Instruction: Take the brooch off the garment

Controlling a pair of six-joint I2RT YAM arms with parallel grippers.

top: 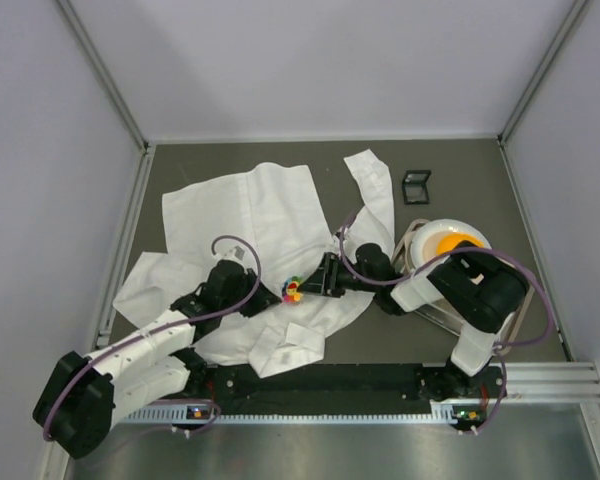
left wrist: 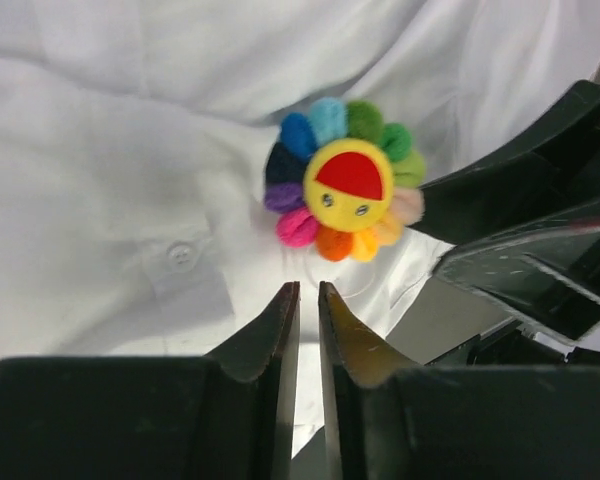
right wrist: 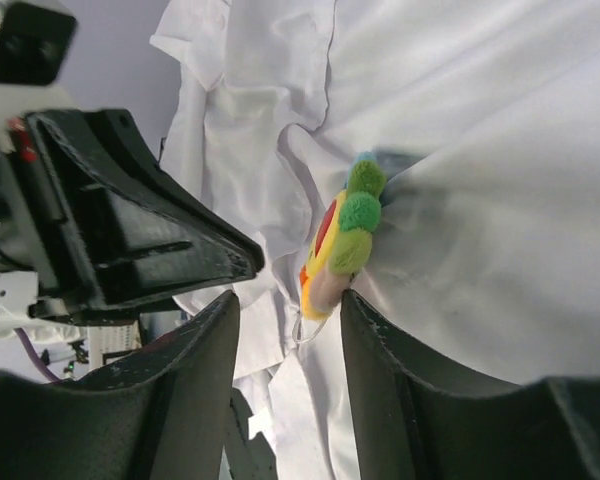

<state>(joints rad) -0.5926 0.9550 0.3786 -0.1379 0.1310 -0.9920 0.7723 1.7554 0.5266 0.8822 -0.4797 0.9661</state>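
Note:
The white garment point(top: 250, 215) lies spread on the table. The brooch point(top: 293, 290), a small flower with many-coloured petals and a yellow and red face, is pinned near its lower edge. In the left wrist view the brooch point(left wrist: 347, 182) faces me just beyond my left gripper point(left wrist: 307, 288), whose jaws stand almost together. My right gripper point(right wrist: 290, 300) is open. The brooch point(right wrist: 340, 240) shows edge-on between its fingertips, close to the right-hand finger point(right wrist: 380, 340). In the top view the left gripper point(top: 270, 298) and right gripper point(top: 315, 280) flank the brooch.
A small black box point(top: 416, 186) lies at the back right. A white bowl point(top: 420, 240) with something orange in it stands right of the shirt, behind the right arm. Grey walls close the table on three sides.

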